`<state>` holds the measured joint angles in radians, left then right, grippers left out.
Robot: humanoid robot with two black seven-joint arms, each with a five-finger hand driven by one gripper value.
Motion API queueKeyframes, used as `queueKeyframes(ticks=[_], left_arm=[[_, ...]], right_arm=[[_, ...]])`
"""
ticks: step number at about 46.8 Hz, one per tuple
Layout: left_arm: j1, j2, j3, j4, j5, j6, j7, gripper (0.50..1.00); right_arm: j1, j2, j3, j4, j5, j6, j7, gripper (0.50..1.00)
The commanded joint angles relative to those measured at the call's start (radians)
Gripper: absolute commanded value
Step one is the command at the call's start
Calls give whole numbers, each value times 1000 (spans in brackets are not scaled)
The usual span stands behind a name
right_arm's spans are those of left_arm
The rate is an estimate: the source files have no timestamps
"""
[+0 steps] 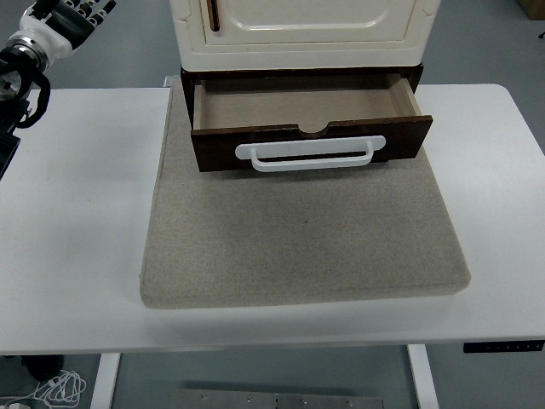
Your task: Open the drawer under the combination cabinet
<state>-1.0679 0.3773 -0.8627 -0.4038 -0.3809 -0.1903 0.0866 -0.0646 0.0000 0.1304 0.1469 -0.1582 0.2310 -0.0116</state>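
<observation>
Cabinet (298, 34) top cut off — left hand (64, 21) too.

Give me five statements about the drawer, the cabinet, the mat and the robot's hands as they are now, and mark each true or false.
1. The drawer under the cream cabinet is pulled out. True.
2. Something lies inside the drawer. False: only its bare bottom shows.
3. The white handle is on the drawer's dark front panel. True.
4. The left hand grips the handle. False: it is at the picture's top left corner, far from the drawer, holding nothing.
5. The cabinet stands directly on the white table. False: a grey mat lies under it.
</observation>
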Motion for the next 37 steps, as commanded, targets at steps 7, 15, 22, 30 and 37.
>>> queueKeyframes(ticks=[7,15,22,30,37], left_arm=[[66,-35,-41,2,-3,-70,-44,1000],[82,-61,-41,13,-1,-136,-88,1000],[82,-107,-42,74,2,-153,-96,1000],[72,-124,-41,85,4,-155,-97,1000],[69,-135,-41,83,5,-155,-113,1000]], right_arm=[[0,0,3,3,2,2,-1,926],[0,0,6,3,3,1,-1,926],[0,0,5,3,3,1,-1,926],[0,0,3,3,3,1,-1,926],[0,0,3,3,2,1,-1,926]])
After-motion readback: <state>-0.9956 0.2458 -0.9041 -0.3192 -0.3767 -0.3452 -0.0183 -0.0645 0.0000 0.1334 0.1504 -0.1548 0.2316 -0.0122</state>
